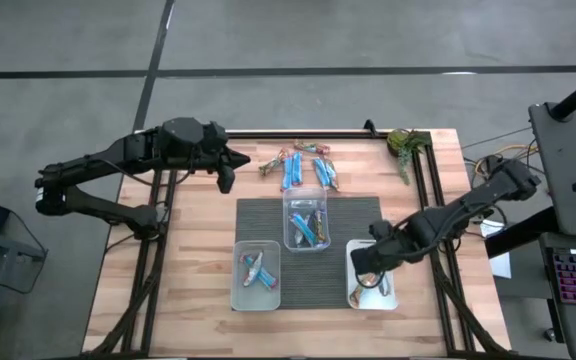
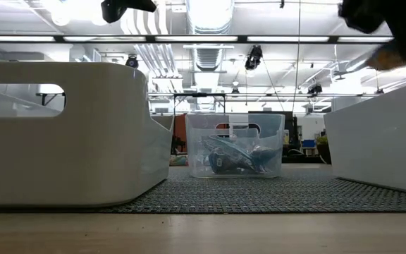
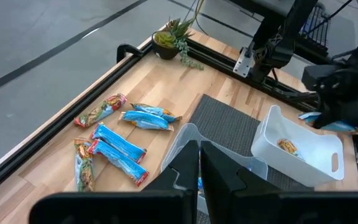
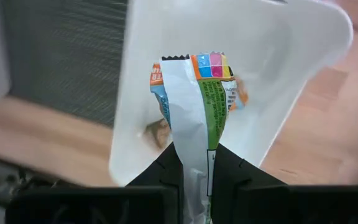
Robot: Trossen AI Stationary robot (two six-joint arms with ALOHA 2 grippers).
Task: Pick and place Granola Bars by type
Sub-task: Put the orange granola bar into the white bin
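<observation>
Right claw [image 4: 194,180] pinches a granola bar [image 4: 194,99] over the white tub [image 4: 278,93]; left claw [image 3: 199,168] closed, empty.

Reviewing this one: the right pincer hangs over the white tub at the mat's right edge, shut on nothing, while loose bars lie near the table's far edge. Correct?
Not quite: the right pincer is shut on a bar, as the right wrist view shows. It does hang over the white tub, and loose bars lie near the far edge.
</observation>
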